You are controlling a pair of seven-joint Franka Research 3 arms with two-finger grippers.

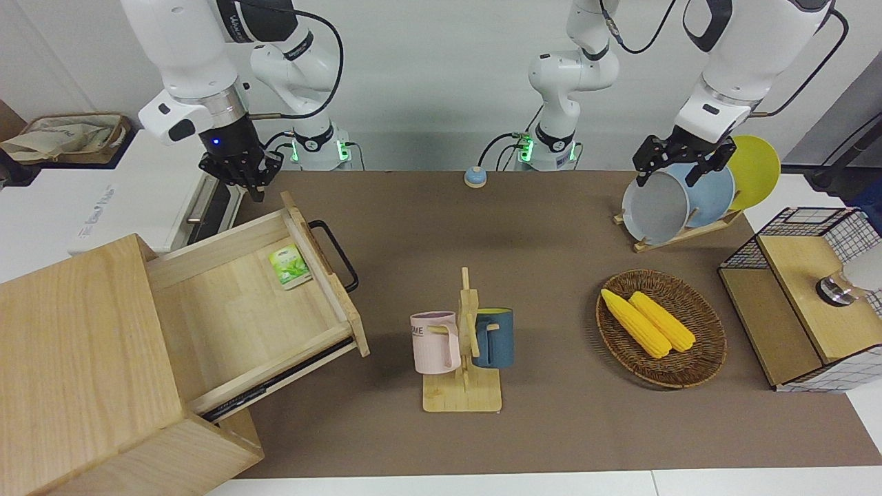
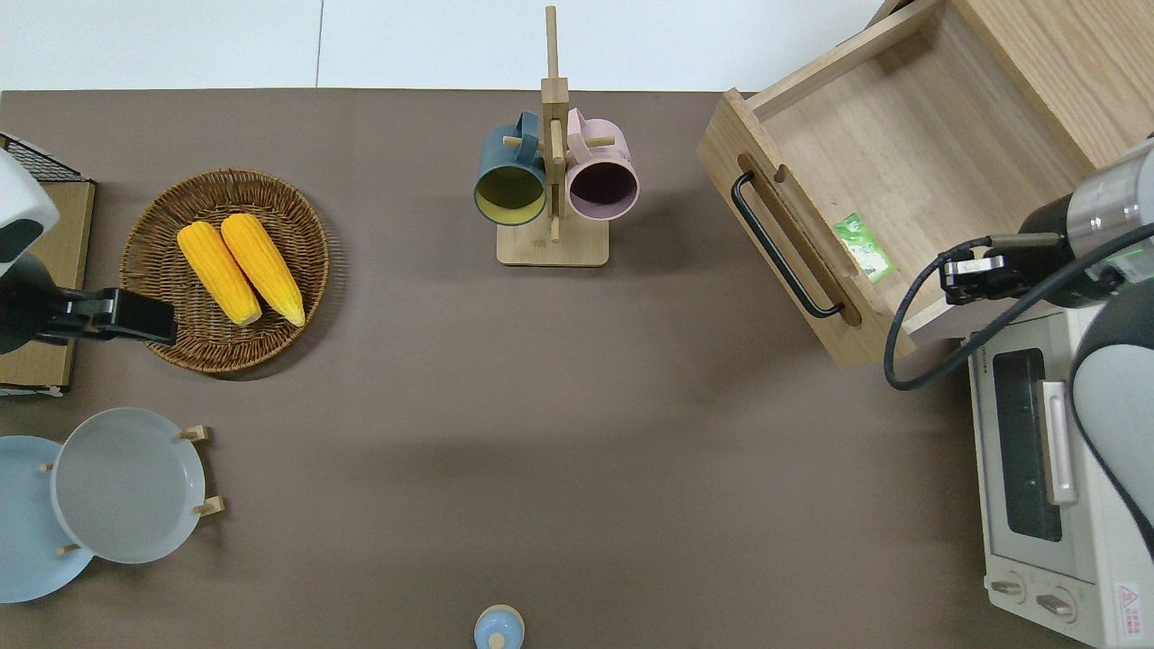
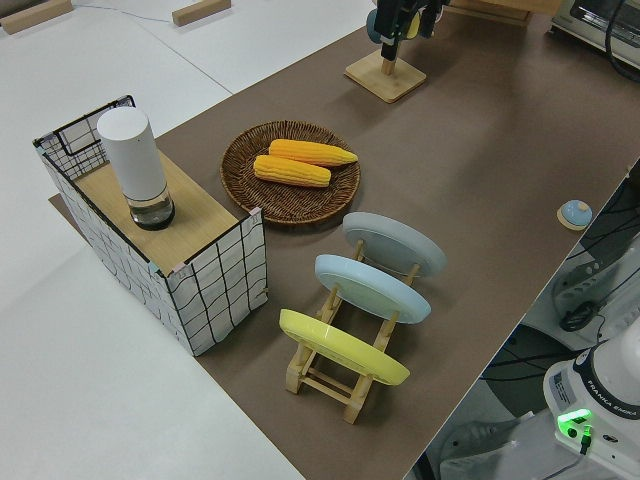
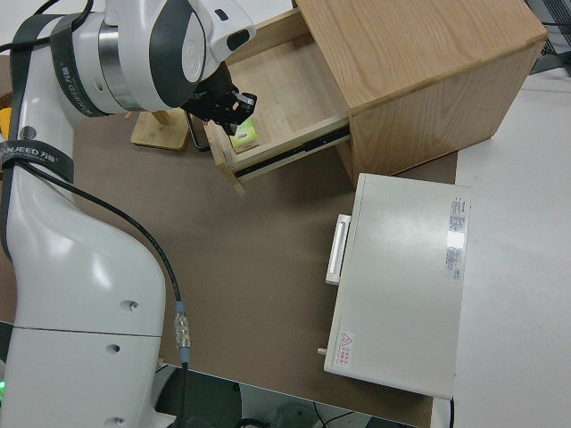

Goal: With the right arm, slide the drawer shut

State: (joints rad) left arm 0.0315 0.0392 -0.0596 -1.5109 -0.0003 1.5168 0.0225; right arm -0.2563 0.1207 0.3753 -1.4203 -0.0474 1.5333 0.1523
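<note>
The drawer (image 1: 241, 310) stands pulled far out of the pale wooden cabinet (image 1: 76, 344), its black bar handle (image 1: 337, 255) facing the table's middle. A small green packet (image 1: 289, 266) lies in it near the front panel. It also shows in the overhead view (image 2: 911, 144) and the right side view (image 4: 281, 85). My right gripper (image 1: 244, 178) is shut and empty, in the air over the drawer's side wall nearest the robots (image 2: 948, 275), by the oven's corner. It does not touch the handle (image 2: 780, 248). The left arm is parked, its gripper (image 1: 679, 165) open.
A white oven (image 2: 1037, 451) stands beside the cabinet, nearer the robots. A mug rack (image 2: 552, 180) with two mugs stands mid-table. A basket with two corn cobs (image 2: 225, 270), a plate rack (image 2: 117, 487) and a wire box (image 1: 799, 296) are toward the left arm's end.
</note>
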